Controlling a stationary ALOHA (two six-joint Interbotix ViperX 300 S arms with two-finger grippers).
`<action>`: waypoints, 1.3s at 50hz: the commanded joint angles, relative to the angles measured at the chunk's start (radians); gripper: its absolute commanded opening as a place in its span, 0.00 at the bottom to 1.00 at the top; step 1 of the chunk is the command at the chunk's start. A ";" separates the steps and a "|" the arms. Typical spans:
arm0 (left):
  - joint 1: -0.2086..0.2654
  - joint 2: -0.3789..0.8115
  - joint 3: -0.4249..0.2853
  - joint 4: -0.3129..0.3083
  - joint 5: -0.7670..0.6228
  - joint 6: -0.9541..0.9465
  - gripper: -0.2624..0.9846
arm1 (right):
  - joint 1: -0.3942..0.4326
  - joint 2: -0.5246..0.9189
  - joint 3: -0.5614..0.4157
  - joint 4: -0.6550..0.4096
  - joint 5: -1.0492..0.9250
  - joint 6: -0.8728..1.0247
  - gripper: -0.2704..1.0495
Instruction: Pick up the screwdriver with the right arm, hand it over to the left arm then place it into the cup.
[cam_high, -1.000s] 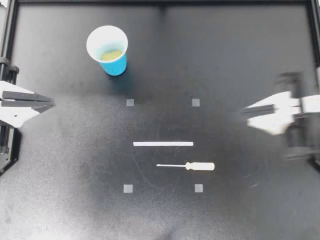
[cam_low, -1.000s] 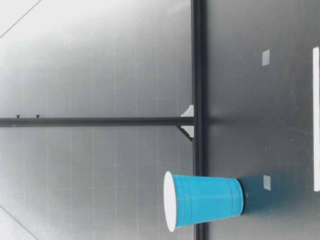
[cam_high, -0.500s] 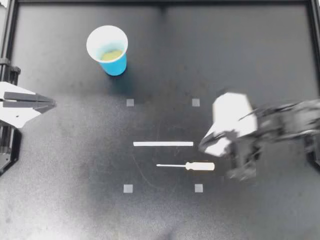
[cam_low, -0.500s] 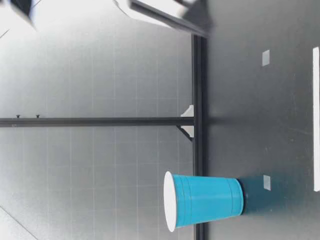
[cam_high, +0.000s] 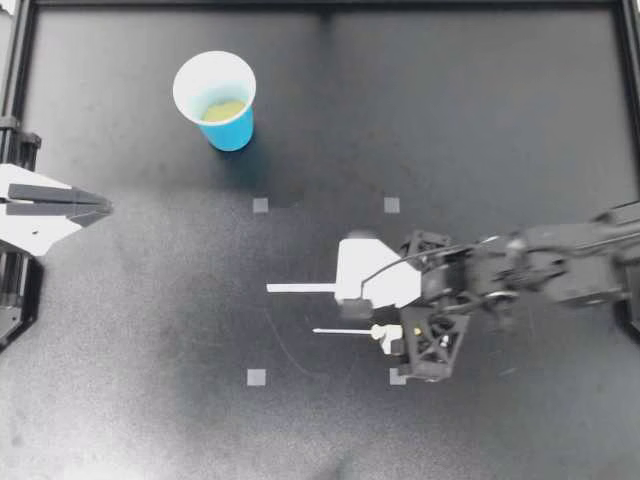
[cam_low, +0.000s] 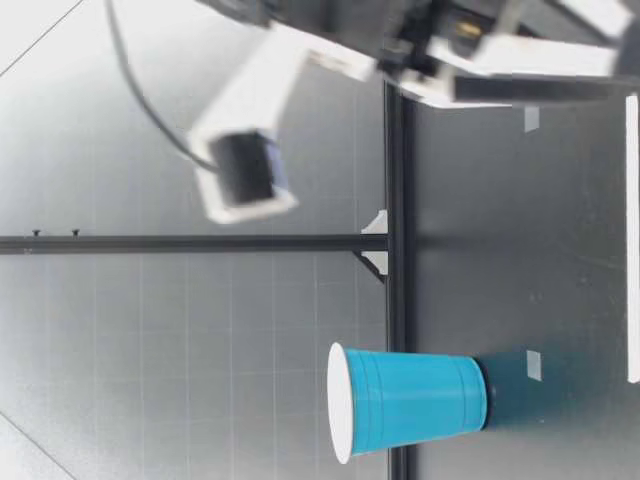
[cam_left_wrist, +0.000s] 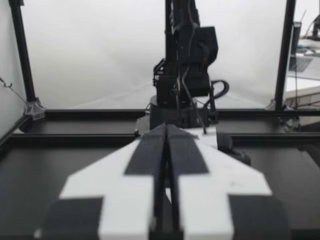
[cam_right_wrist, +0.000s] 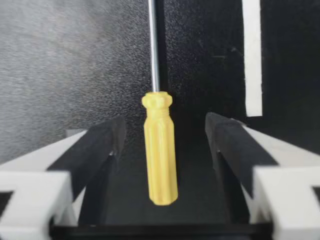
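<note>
One black desk (cam_high: 120, 400) fills the top view, and there are two arms on it. The big one to watch comes in from the right, stretched well past its edge toward the middle, with my right gripper (cam_high: 384, 326) down over the handle end of the screwdriver. Its jaws stand wide. In the right wrist view the two dark fingers (cam_right_wrist: 102, 145) flank the yellow handle with clear space on both sides, touching nothing. Over on the other side, my left gripper (cam_high: 98, 207) sits at the desk's edge, well apart from everything, fingers (cam_left_wrist: 150, 150) pressed together with nothing between them.

One cup (cam_high: 215, 98), blue outside and white inside, with a yellowish bottom, stands upright at the far left part of the desk, far from the action. The low view shows it standing on its base, rim up (cam_low: 410, 402).

One white strip (cam_high: 300, 288) lies flat near the middle, its right end hidden under the right gripper.

One screwdriver (cam_high: 345, 331) lies flat on the desk just beside that strip and parallel to it. Its thin metal shaft points away from the right gripper, and its handle (cam_right_wrist: 160, 155) lies in the gap between the open fingers.

Four small grey squares (cam_high: 260, 205) mark the corners of a rectangle around strip and screwdriver, and the arm partly covers one of them.
</note>
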 joint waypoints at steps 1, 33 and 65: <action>0.003 0.008 -0.014 0.000 -0.009 -0.002 0.30 | 0.005 0.000 -0.029 0.000 0.000 -0.003 0.69; 0.002 0.003 -0.012 -0.002 -0.009 0.003 0.30 | 0.028 0.063 -0.031 -0.052 -0.041 -0.005 0.63; 0.003 0.158 -0.012 -0.017 -0.100 -0.003 0.36 | 0.029 -0.015 0.012 -0.066 -0.189 0.006 0.27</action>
